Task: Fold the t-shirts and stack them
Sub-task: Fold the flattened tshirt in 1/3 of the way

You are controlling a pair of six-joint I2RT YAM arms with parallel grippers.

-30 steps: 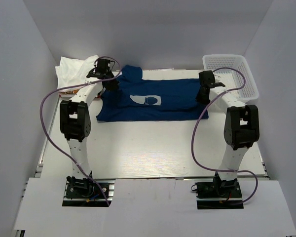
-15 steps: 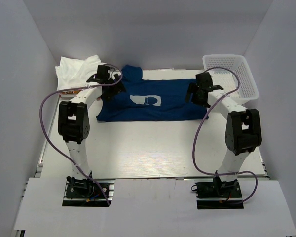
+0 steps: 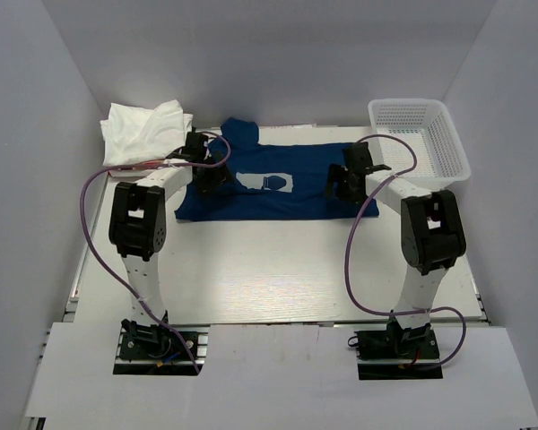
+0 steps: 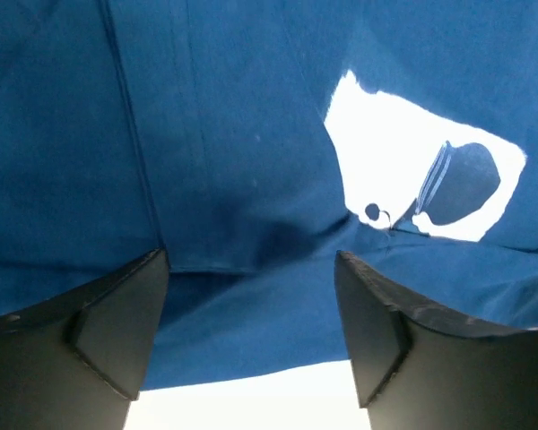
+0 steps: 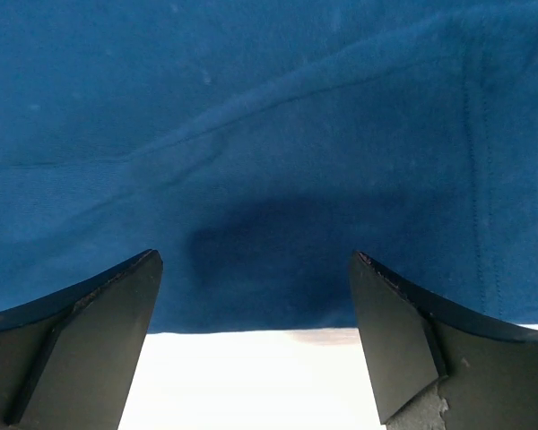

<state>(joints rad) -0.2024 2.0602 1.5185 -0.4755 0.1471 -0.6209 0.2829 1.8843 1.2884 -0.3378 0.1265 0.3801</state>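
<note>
Now left gripper [image 3: 211, 170] and right gripper [image 3: 341, 179] hang wide, empty, over the navy blue short-sleeved cotton tee [image 3: 296, 202], flat on the white table [image 3: 269, 269].
I'd pinch its near hem at matching points.

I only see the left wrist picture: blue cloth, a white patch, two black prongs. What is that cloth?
Observer: A navy tee, lying flat on the table.
Operator: Any other clothes around?
Observer: White tees, heaped at the far left corner.
Operator: And the other arm?
Observer: The right gripper hangs open over the tee's other end, holding nothing.
</note>
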